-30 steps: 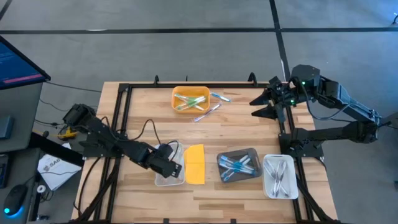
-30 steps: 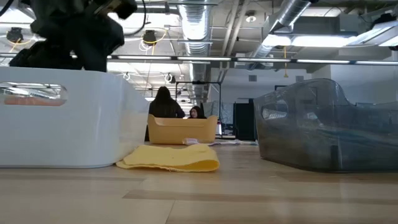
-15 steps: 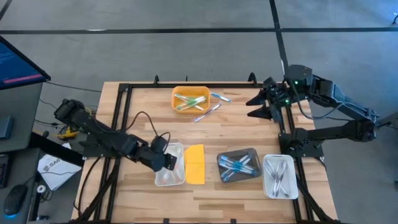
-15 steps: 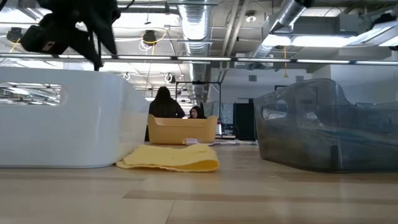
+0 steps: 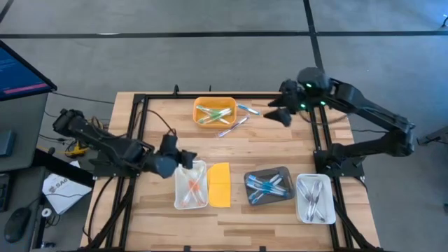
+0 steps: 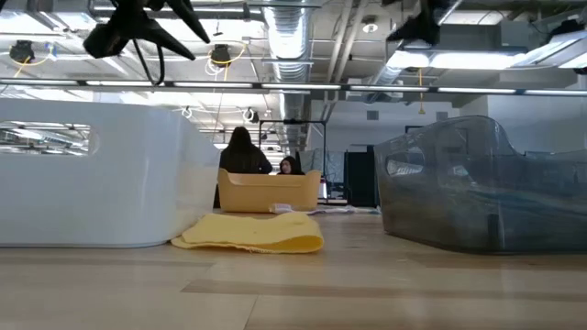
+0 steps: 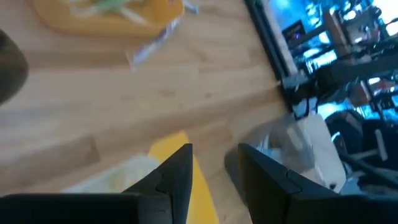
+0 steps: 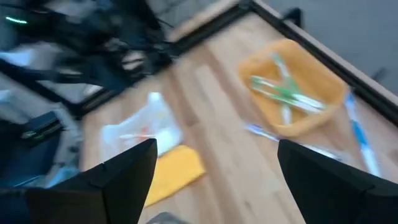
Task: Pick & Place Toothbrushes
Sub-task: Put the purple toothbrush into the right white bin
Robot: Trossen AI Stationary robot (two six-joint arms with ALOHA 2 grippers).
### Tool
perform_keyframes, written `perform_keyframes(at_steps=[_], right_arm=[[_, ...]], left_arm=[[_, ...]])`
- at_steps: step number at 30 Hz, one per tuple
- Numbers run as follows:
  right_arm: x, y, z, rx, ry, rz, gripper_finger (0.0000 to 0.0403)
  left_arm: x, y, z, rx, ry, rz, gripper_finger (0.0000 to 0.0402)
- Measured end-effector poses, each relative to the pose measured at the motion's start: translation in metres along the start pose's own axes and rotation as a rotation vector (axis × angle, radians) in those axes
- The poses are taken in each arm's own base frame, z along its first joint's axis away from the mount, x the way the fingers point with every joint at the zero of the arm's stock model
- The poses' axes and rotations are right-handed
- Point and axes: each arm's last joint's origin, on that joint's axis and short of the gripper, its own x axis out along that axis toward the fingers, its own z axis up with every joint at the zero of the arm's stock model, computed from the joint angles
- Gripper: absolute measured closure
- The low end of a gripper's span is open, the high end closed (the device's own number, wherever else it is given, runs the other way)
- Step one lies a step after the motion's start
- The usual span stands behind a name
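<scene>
Reaching toward loose thin blue and clear plastic toothbrushes (image 5: 238,117) beside orange tray (image 5: 214,112) | right gripper (image 5: 274,114) nearer, fingers spread empty | left gripper (image 5: 183,159) over white tray (image 5: 190,185), finger state unclear

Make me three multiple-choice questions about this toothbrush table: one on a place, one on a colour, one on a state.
1. Where does the folded yellow cloth lie?
A. inside the orange bin
B. between the white bin and the grey bin
C. off the table

2. What colour are the toothbrushes in the grey bin?
A. blue
B. pink
C. green

3. How are the right gripper fingers?
A. shut on a brush
B. spread wide, empty
C. hidden

Answers: 1 B, it lies beside the white bin; 2 A, blue sticks show; 3 B, wrist view shows a wide gap.
</scene>
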Motion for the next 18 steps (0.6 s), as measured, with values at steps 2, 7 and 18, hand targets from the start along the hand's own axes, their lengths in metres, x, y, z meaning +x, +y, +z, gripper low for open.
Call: perform_keyframes(at_steps=[2, 7, 18], right_arm=[[0.013, -0.012, 0.004, 0.018, 0.018, -0.038, 0.0074], [0.047, -0.046, 0.013, 0.086, 0.063, -0.118, 0.0074], [0.135, -0.100, -0.004, -0.302, 0.347, -0.094, 0.0084]], left_arm=[[0.000, 0.000, 0.009, 0.003, -0.024, -0.003, 0.0280], [-0.006, 0.002, 0.030, 0.032, -0.064, -0.028, 0.0280], [-0.023, 0.005, 0.054, 0.164, -0.115, -0.084, 0.0280]])
